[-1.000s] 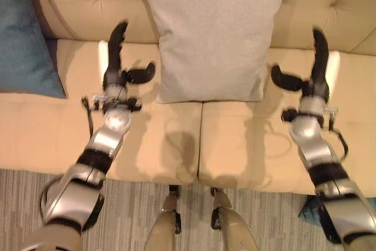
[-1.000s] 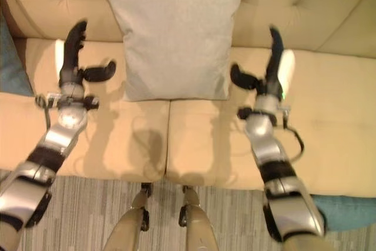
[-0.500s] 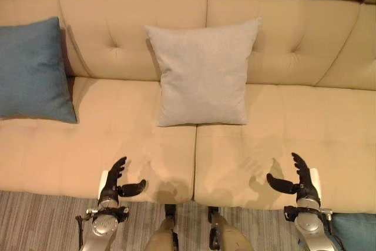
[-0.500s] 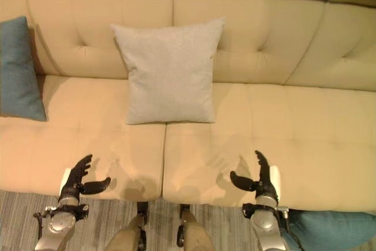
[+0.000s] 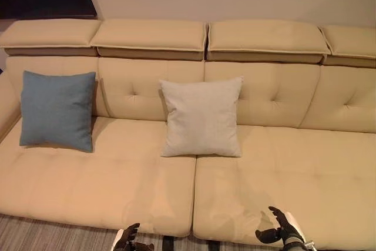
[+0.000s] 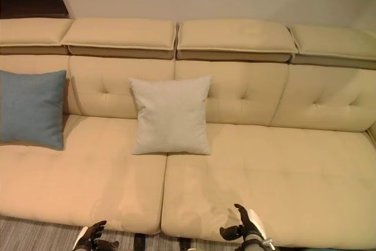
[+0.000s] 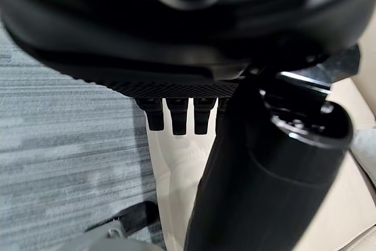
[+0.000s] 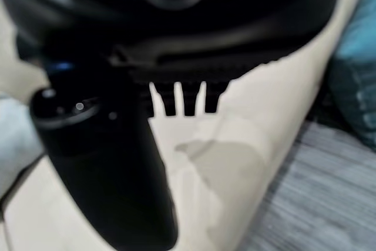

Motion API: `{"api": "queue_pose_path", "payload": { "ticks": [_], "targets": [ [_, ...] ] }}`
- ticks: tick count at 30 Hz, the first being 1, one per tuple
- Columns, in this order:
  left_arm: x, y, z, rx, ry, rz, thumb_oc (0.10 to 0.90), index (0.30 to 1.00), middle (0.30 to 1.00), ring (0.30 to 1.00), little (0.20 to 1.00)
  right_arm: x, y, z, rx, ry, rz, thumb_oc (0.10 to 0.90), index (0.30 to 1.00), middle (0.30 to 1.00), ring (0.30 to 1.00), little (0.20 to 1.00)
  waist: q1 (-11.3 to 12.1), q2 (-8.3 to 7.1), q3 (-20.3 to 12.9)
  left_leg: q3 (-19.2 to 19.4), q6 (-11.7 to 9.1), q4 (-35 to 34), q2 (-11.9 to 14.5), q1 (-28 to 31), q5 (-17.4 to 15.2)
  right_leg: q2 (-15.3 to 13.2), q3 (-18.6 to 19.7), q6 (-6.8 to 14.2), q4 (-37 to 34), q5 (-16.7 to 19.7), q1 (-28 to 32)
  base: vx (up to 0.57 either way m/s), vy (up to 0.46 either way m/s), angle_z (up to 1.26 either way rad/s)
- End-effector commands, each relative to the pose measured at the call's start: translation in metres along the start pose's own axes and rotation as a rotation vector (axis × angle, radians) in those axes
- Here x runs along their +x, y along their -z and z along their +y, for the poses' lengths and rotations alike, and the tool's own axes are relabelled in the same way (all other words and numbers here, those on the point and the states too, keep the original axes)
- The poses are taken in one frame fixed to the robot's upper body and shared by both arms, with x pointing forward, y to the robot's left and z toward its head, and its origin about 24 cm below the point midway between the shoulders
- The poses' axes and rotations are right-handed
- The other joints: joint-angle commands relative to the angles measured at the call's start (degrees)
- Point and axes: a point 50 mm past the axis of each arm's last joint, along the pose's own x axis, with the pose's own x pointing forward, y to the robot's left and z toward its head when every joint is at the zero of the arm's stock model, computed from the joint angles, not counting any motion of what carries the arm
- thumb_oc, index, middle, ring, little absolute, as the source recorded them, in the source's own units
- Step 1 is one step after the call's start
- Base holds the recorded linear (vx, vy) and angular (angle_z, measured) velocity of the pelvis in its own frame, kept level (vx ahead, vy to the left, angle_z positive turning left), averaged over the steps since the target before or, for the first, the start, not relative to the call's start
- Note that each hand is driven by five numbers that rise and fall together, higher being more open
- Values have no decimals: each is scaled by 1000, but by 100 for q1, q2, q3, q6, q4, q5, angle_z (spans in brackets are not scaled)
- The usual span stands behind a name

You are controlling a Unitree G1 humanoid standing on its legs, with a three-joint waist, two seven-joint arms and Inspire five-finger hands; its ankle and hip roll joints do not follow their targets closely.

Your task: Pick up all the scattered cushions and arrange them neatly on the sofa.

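Leaning upright on sofa (image 5: 305, 168) backrest: grey cushion (image 5: 202, 117), blue cushion (image 5: 57, 109).

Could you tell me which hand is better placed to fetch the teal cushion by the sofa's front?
Right: the teal cushion lies close beside the open right hand; the left hand is farther off.

The right hand (image 8: 117, 163), fingers (image 8: 185, 99) straight, hovers over the sofa (image 8: 247, 127) beside a teal cushion (image 8: 352, 86).

We note two cushions on sofa (image 5: 276, 168): one cushion (image 5: 57, 110) at left end, other cushion (image 5: 202, 117) centre, both propped against backrest.
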Motion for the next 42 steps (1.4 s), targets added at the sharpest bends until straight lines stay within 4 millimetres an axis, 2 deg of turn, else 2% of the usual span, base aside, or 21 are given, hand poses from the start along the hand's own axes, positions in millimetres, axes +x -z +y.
{"api": "queue_pose_path", "payload": {
  "ticks": [1,3,6,7,10,11,13,15,16,19,21,24,25,30,34,35,37,39,42],
  "targets": [
    [5,-32,10,-3,-33,-148,800,900,900,900,900,8,-18,-15,11,60,-64,800,900,900,900,900,-75,-93,-78,-170,221,619,-149,493,-978,91,287,748,366,-458,-66,-158,144,-42],
    [6,-39,8,-10,-34,-173,800,900,900,900,900,9,-18,-14,17,57,-55,800,900,900,900,900,-129,-27,-102,-351,263,410,-198,678,-1082,116,361,794,443,-343,-303,-153,146,-28],
    [8,-48,8,-19,-38,-201,800,900,900,900,900,10,-17,-14,5,64,-34,800,900,900,900,900,-195,-25,-104,-375,439,-178,-351,887,-1376,66,479,937,496,-100,-661,-153,142,-5],
    [8,-48,8,-19,-38,-202,800,900,900,900,900,10,-17,-14,5,64,-34,800,900,900,900,900,-189,-25,-105,-370,441,-192,-351,893,-1369,67,485,938,498,-99,-665,-169,141,-26],
    [11,-57,12,-10,-56,-220,800,900,900,900,900,12,-18,-11,-31,56,-17,800,900,900,900,900,-191,-112,-12,-363,542,-445,-505,818,-1301,-54,562,1188,433,244,-1040,-296,185,-21],
    [11,-53,14,7,-58,-203,800,900,900,900,900,12,-15,-9,-36,53,7,800,900,900,900,900,-175,-154,33,-315,570,-496,-537,753,-1241,-118,540,1286,310,331,-1126,-263,139,-31],
    [12,-49,19,17,-69,-181,800,900,900,900,900,13,-14,-9,-29,54,24,800,900,900,900,900,-176,-167,113,-262,616,-487,-514,612,-1121,-132,569,1334,381,261,-1215,-261,77,-37],
    [12,-45,21,24,-75,-164,800,900,900,900,900,13,-12,-7,-31,48,39,800,900,900,900,900,-150,-164,146,-220,642,-491,-492,535,-1062,-136,608,1285,559,145,-1199,-285,57,-19],
    [12,-37,26,30,-83,-128,800,900,900,900,900,12,-7,-6,-43,37,63,800,900,900,900,900,-39,-137,165,-127,693,-543,-443,434,-916,-141,515,1165,1049,-104,-1059,-367,74,-31],
    [10,-22,28,47,-83,-74,800,900,900,900,900,8,1,-1,-35,21,89,800,900,900,900,900,133,-81,39,-45,716,-761,-321,385,-712,-106,318,1031,1628,-566,-692,-223,31,-56],
    [9,-18,30,50,-85,-57,800,900,900,900,900,7,3,1,-21,15,95,800,900,900,900,900,209,-107,-103,60,696,-822,-283,308,-631,-92,254,1029,1617,-708,-370,-150,-30,-22],
    [8,-14,29,43,-85,-47,800,900,900,900,900,6,2,4,-10,9,97,800,900,900,900,900,381,-196,-224,279,641,-888,-262,243,-581,-120,55,1036,1186,-778,24,-106,-75,-30],
    [8,-13,28,40,-82,-40,800,900,900,900,900,7,2,4,-6,9,100,800,900,900,900,900,377,-207,-279,317,606,-927,-239,250,-565,-114,1,1051,1015,-799,74,-19,-99,-63],
    [10,-18,24,63,-64,-48,800,900,900,900,900,7,0,7,15,2,96,800,900,900,900,900,228,-190,-308,426,517,-884,-109,329,-549,28,189,962,761,-824,165,-26,-117,-11],
    [11,-25,16,71,-34,-67,800,900,900,900,900,4,8,8,27,2,126,800,900,900,900,900,121,-212,-195,456,435,-313,-34,282,-714,118,330,844,590,-822,299,-40,-112,-2],
    [12,-30,11,56,-23,-80,800,900,900,900,900,3,12,6,34,9,151,800,900,900,900,900,110,-227,-119,365,424,15,-27,204,-792,139,446,801,584,-797,305,-56,-41,-13],
    [12,-36,7,45,-12,-99,800,900,900,900,900,3,15,4,35,16,167,800,900,900,900,900,140,-223,-55,109,396,202,-81,117,-847,168,597,780,617,-773,269,-90,-7,-87],
    [11,-40,0,36,6,-114,800,900,900,900,900,1,23,3,42,22,201,800,900,900,900,900,197,-210,-32,-558,350,292,-235,74,-867,205,890,800,656,-693,144,-93,59,-68],
    [12,-50,-7,27,24,-142,800,900,900,900,900,1,24,1,47,26,215,800,900,900,900,900,225,-179,-20,-1223,358,196,-400,110,-925,254,1229,859,672,-605,-16,-52,91,-138]
  ]
}}
